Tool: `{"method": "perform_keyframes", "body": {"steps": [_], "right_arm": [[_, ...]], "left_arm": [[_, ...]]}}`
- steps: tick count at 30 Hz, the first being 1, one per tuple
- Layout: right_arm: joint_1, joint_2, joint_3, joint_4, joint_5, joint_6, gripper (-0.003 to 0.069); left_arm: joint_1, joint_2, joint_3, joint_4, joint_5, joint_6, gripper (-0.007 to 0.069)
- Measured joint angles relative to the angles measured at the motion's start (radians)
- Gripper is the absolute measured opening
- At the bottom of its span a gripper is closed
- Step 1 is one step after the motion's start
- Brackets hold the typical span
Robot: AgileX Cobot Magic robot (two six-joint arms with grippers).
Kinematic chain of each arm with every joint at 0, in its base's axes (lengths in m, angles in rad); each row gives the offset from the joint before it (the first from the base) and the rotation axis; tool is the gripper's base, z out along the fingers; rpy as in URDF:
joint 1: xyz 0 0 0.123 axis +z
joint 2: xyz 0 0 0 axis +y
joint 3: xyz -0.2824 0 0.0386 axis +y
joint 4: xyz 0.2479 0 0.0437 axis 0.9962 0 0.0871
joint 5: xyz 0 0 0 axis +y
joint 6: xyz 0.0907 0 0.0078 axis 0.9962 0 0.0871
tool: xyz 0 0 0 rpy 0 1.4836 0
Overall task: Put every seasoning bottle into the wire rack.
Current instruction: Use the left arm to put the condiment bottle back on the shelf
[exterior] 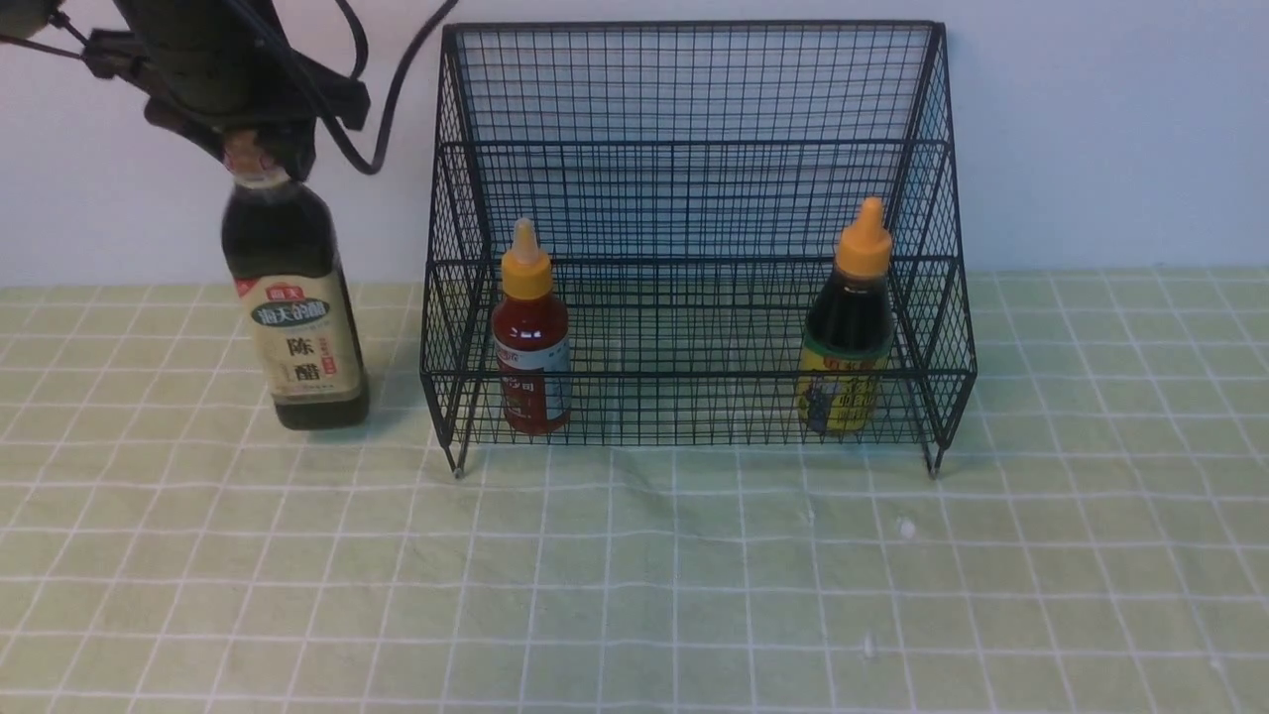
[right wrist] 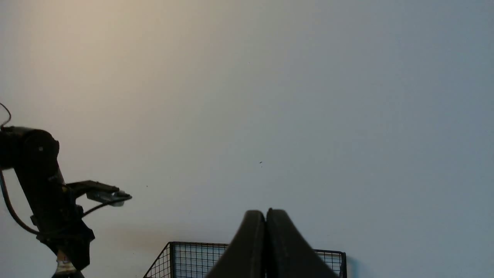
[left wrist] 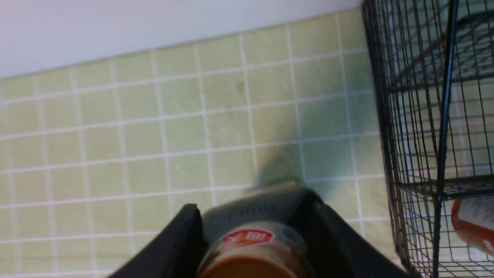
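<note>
While gripped, vinegar bottle (exterior: 297, 327) stands near-upright, cap up.

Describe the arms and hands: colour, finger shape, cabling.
Both hands are matte black. The left hand sits on a black arm with loose black cables looping off it. The right hand has broad, wedge-shaped fingers tapering to rounded tips.
</note>
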Motion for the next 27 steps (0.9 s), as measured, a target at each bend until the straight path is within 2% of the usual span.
{"method": "perform_keyframes", "body": {"steps": [6, 12, 27], "right_arm": [[0.0, 0.0, 0.0, 0.0, 0.0, 0.0, -0.0015], [0.0, 0.0, 0.0, 0.0, 0.0, 0.0, -0.0015], [0.0, 0.0, 0.0, 0.0, 0.0, 0.0, -0.0015]], "left_arm": [[0.0, -0.07, -0.09, 0.019, 0.004, 0.001, 0.0318], [-0.005, -0.104, -0.191, -0.039, -0.008, 0.003, 0.0318], [-0.14, -0.105, -0.227, -0.054, -0.243, -0.002, 0.0318]]}}
